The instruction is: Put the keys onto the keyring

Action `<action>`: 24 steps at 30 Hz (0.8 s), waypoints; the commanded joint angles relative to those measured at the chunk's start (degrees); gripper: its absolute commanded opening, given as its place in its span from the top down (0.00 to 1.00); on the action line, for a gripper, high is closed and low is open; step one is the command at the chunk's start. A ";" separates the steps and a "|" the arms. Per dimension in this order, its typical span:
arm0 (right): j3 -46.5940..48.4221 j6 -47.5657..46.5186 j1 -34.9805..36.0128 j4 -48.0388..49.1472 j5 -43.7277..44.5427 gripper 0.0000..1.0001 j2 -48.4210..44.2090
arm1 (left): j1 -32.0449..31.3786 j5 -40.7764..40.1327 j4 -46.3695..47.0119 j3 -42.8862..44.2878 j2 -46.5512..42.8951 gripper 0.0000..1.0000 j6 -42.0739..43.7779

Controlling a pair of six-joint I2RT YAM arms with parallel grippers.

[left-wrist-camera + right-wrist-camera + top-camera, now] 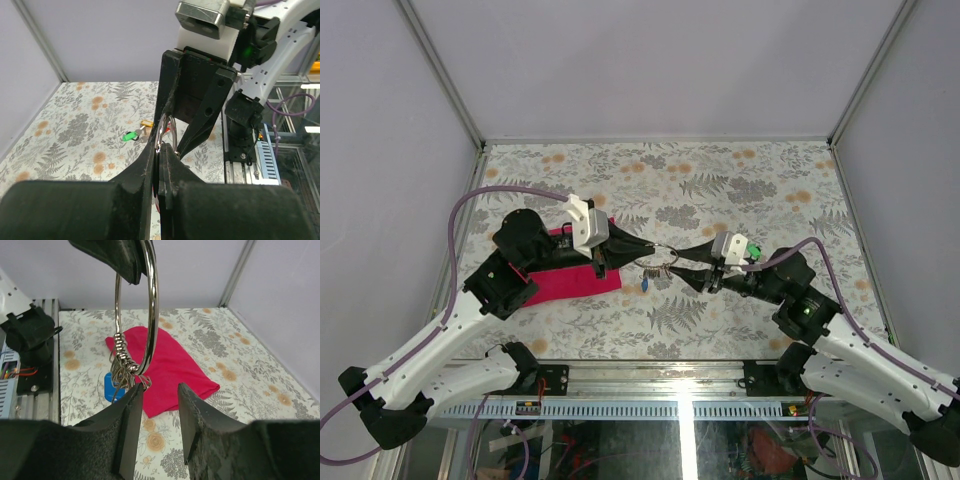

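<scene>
- Above the middle of the bench point(740, 180), the left gripper point(161, 149) is clenching its fingers on the rim of the keyring point(151, 305), holding the big silvery loop upright in the air.
- The right gripper point(160, 405) is facing it from just beside, its fingers point(127, 420) standing apart and grasping nothing. The bottom of the ring is hanging at the tip of one finger, touching it or nearly so.
- A cluster of small wire loops point(122, 360) is dangling from the ring. A blue key point(109, 387) seems to be hanging with it, though whether it is truly threaded on is hard to tell.
- A green key point(131, 135) and a yellow key point(146, 123) are lying loose on the bench beyond the grippers, near each other and well apart from the ring.
- A magenta cloth point(170, 365) is lying under the left arm.
- The task is looking partway done at best: the ring is being presented, but at least two keys are waiting to be picked up and threaded on. No red key is showing.
</scene>
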 commanded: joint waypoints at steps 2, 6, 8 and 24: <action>1.65 -2.31 0.09 -2.04 -5.27 0.59 -2.07 | 0.11 7.05 0.14 3.10 -0.03 1.00 3.35; 1.47 -2.01 0.06 -1.95 -6.86 0.58 -2.62 | 0.11 9.47 -0.50 3.21 -0.11 1.00 4.19; 1.50 -1.78 0.11 -1.88 -7.53 0.58 -2.62 | 0.09 10.39 -0.75 3.24 -0.18 1.00 4.30; -0.85 0.72 0.09 4.22 -9.11 0.58 0.09 | 0.06 12.20 2.79 2.78 0.80 1.00 1.61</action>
